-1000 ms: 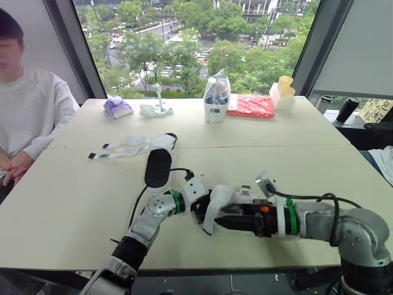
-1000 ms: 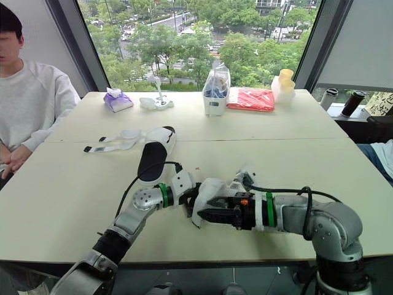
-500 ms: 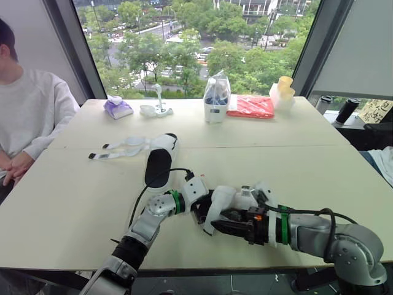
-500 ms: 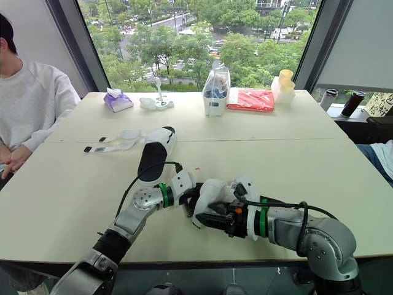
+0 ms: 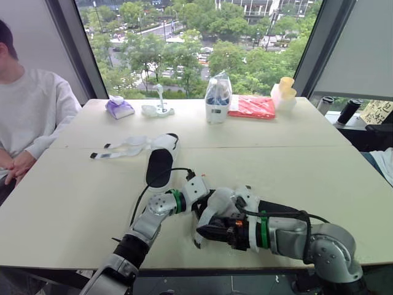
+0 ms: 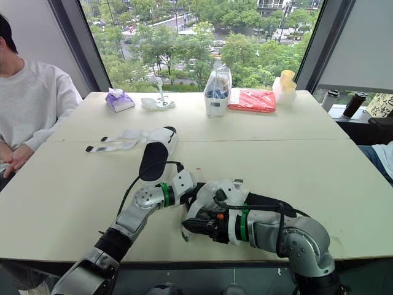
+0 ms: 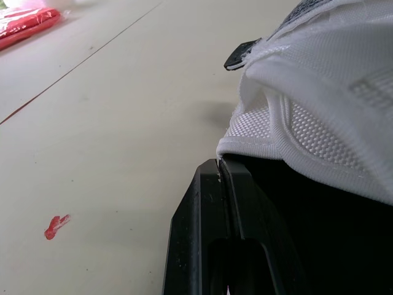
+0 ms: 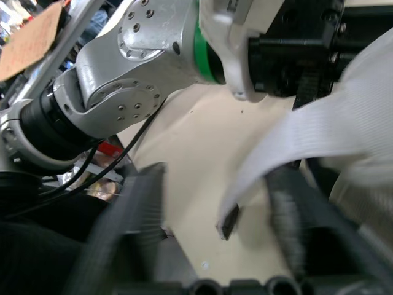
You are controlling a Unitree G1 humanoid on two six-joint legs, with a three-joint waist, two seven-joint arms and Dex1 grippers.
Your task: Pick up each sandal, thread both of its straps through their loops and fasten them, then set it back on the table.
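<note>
A person point(image 5: 27, 117) in a pale sweatshirt sits at the far left of the table point(image 5: 73, 203), hands together at its edge. Moving in along the table, the second sandal point(image 5: 158, 165) lies flat with its black insole up. Its loose straps point(image 5: 120, 149) trail out flat to the left, both unfastened.

Now my left gripper point(image 7: 221, 175): the two black fingers are pressed together on the edge of the white sandal point(image 5: 222, 198), with the mesh bunched right over the tips. I'm holding that sandal low over the near middle of the table, between my two arms. There's a small red speck point(image 7: 56, 226) on the tabletop just beside it.

My right gripper point(image 5: 202, 232) comes in from the right, pointing left across the near side of the sandal. Its fingers point(image 8: 144, 209) are spread apart, and a white strap point(image 8: 307, 138) hangs down between them, its dark tip free close above the table. I can't tell whether the strap touches either finger.

Along the far edge by the window sit a purple packet point(image 5: 118, 107), a clear bag point(image 5: 217, 98), a red packet point(image 5: 252, 106) and stacked yellow cups point(image 5: 284, 90).
</note>
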